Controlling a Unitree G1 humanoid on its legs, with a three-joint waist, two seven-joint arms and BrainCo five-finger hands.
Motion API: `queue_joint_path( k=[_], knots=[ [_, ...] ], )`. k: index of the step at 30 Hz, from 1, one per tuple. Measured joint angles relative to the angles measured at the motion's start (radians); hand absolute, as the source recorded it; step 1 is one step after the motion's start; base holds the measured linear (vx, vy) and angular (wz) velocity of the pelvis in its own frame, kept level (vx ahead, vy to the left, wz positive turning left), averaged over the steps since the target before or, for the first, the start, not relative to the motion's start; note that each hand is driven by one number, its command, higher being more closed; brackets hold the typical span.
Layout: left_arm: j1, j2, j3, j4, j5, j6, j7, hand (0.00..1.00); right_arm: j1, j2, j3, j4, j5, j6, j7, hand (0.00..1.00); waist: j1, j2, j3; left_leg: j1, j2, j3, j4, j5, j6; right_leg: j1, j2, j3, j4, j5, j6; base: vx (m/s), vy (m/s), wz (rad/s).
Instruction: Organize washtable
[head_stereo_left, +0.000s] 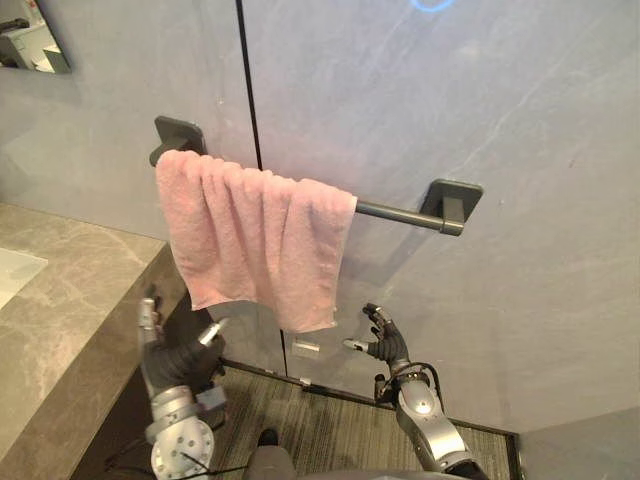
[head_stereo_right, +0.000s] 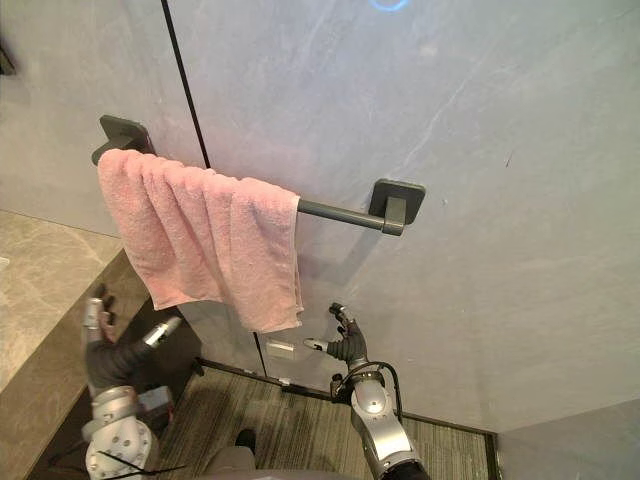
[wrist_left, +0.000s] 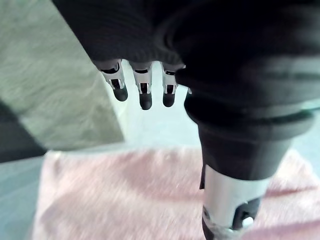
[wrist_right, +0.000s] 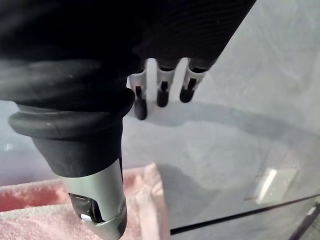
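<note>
Left hand (head_stereo_left: 178, 358) and right hand (head_stereo_left: 385, 343) are hovering released, empty, beneath pink towel (head_stereo_left: 255, 235); soft, light cloth, probably best pinched at lower corners

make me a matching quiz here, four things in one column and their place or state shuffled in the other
1 pink towel
2 towel bar
3 left hand
4 right hand

a open, below the bar's bare end
b mounted on the grey wall
c open, beside the stone counter
d draped over the bar

Pairs: 1-d, 2-b, 3-c, 4-a
</note>
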Motion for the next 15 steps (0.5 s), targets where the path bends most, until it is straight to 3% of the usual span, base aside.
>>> queue_joint_path(
  k=[9, 15],
  knots=[
    [-0.02, 0.005, 0.026, -0.143, -0.077, 0.009, 0.01, 0.0, -0.004, 0.013, 0.033, 0.023, -0.039, 0.014, 0.029, 0.0, -0.005, 0.006, 0.004, 0.048, 0.012, 0.043, -0.028, 0.0, 0.001, 0.028, 0.008, 0.037, -0.037, 0.024, -0.004, -0.01, -0.003, -0.12],
    [-0.112, 0.035, 0.089, -0.127, -0.102, 0.053, -0.057, 0.0, 0.031, 0.012, 0.019, 0.074, -0.044, 0.055, 0.087, 0.0, -0.012, 0.013, 0.0, 0.087, 0.016, 0.075, -0.113, 0.042, -0.002, 0.009, 0.016, 0.068, -0.063, 0.04, -0.009, 0.0, -0.012, -0.15]
  ],
)
